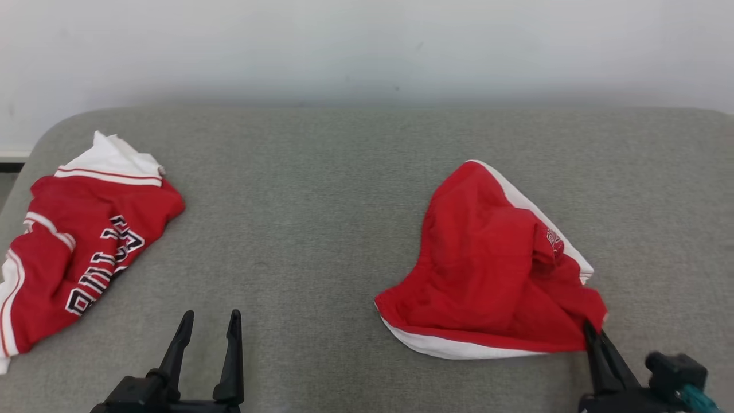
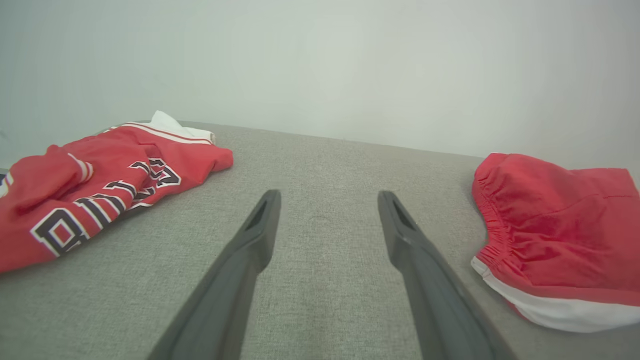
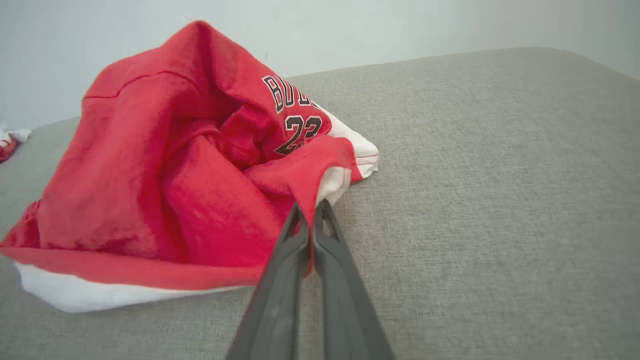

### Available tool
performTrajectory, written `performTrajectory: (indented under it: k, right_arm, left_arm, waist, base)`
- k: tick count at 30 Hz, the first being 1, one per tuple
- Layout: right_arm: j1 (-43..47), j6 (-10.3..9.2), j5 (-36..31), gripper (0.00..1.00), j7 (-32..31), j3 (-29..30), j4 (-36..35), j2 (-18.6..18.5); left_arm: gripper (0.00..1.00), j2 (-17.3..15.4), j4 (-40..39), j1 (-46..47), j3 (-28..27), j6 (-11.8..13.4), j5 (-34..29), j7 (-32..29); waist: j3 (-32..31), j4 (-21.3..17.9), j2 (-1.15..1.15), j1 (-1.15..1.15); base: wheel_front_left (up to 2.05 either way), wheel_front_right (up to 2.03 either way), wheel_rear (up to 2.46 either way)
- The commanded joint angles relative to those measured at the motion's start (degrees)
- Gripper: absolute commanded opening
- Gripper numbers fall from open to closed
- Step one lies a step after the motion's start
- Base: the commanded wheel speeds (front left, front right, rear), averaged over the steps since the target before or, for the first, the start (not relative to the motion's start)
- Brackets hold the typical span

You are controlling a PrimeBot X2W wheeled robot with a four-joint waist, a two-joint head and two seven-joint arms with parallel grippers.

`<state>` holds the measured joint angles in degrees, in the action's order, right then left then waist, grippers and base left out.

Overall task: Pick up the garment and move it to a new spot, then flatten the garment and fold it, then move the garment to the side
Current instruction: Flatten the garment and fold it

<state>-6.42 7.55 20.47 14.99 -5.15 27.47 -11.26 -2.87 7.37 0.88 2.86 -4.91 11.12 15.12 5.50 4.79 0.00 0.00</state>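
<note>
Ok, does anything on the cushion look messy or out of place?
Nothing damaged or spilled. The red shorts lie bunched in a heap, one corner pinched by the right gripper, jaws shut. The red jersey sits crumpled at the left edge of the grey cushion.

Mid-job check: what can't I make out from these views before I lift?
1. Head view: the jersey is cut off by the left edge.
2. Right wrist view: how much cloth the right gripper pinches is hidden by its shut jaws.
3. Right wrist view: the end of the lettering on the shorts is covered by a fold.
4. Left wrist view: the shorts run past the right edge.
</note>
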Motion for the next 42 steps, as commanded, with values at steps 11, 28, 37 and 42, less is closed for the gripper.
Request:
performTrajectory:
  k: [11, 28, 37, 42]
  right_arm:
    - [6.52, -0.12, -1.90, 1.00, 0.19, 5.98, -3.88, 3.02]
    - [6.78, -0.12, -8.03, 1.00, 0.18, 4.72, -19.98, 2.94]
    - [8.10, -0.12, -8.42, 1.00, 0.17, 3.46, -21.39, 3.77]
    - [6.88, -0.12, -7.84, 1.00, 0.17, 2.85, -21.09, 3.22]
  left_arm:
    - [1.00, -0.04, -0.46, -1.05, -0.90, 0.64, 0.21, 0.05]
    - [1.00, -0.03, -0.64, -2.58, -2.20, 0.33, -0.89, 0.05]
    - [1.00, -0.03, -0.19, -1.80, -3.08, -0.47, -2.09, 0.05]
    - [1.00, -0.08, 0.93, 2.23, -0.79, -1.60, -3.45, 0.05]
  waist:
    - [0.05, -3.70, 0.00, 0.00]
    - [-3.42, -3.36, 0.00, 0.00]
    - [-3.87, -3.84, 0.00, 0.00]
    - [-3.12, -5.65, 0.00, 0.00]
  base:
    - [0.00, 0.00, 0.00]
    - [0.00, 0.00, 0.00]
    - [0.00, 0.00, 0.00]
    - [0.00, 0.00, 0.00]
